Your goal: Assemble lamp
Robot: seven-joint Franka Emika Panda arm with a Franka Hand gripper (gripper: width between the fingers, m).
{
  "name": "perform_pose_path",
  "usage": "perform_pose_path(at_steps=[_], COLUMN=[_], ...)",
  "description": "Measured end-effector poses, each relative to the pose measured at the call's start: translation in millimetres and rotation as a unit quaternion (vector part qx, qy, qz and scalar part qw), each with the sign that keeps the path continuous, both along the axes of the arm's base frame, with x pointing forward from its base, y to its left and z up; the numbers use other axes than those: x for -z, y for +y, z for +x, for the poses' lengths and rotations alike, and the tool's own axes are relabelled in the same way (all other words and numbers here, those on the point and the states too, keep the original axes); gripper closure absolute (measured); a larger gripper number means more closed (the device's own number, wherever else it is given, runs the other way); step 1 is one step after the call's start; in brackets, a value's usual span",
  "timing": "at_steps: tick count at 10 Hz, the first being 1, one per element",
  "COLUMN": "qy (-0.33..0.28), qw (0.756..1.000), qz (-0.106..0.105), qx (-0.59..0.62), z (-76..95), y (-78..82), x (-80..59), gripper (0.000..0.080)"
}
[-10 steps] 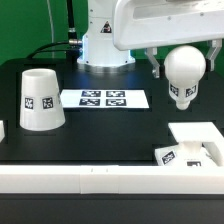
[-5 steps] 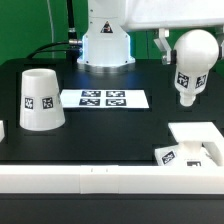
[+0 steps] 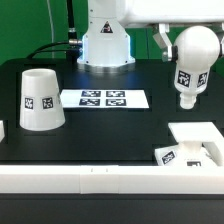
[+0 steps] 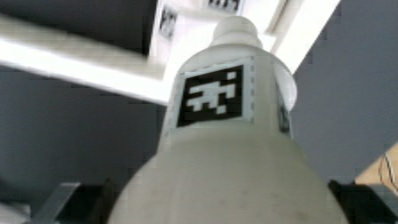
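My gripper point(image 3: 190, 42) is shut on the round head of the white bulb point(image 3: 188, 72) and holds it in the air at the exterior view's right. The bulb's neck points down and a tag faces the camera. In the wrist view the bulb point(image 4: 222, 120) fills the picture, with my dark fingers point(image 4: 64, 205) on either side of its head. The flat square base point(image 3: 196, 148) lies on the table below and in front of the bulb. The tapered shade point(image 3: 40, 100) stands at the left, wide end down.
The marker board point(image 3: 105, 99) lies flat in the middle of the black table. A white rail point(image 3: 100, 180) runs along the front edge. The arm's own white base point(image 3: 105, 45) stands at the back.
The bulb has risen and turned from nearly neck-down to tilted, shifting slightly right. It has hardly moved in the last half second.
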State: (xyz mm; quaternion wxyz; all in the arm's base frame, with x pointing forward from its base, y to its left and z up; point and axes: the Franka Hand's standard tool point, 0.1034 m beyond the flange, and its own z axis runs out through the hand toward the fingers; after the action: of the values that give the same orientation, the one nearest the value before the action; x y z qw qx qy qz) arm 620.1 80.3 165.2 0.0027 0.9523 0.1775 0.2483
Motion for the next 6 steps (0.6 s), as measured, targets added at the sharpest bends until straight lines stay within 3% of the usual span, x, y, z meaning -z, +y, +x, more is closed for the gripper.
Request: perform_pose_path(at_steps=[2, 6], qy=[-0.040, -0.028], qw=[0.999, 1.000], qz=[0.002, -0.003], qx=[-0.002, -0.011], z=[3.8, 3.6], y=[-2.7, -1.4], x=[1.4, 7.9], gripper=[0.0223, 0.0223])
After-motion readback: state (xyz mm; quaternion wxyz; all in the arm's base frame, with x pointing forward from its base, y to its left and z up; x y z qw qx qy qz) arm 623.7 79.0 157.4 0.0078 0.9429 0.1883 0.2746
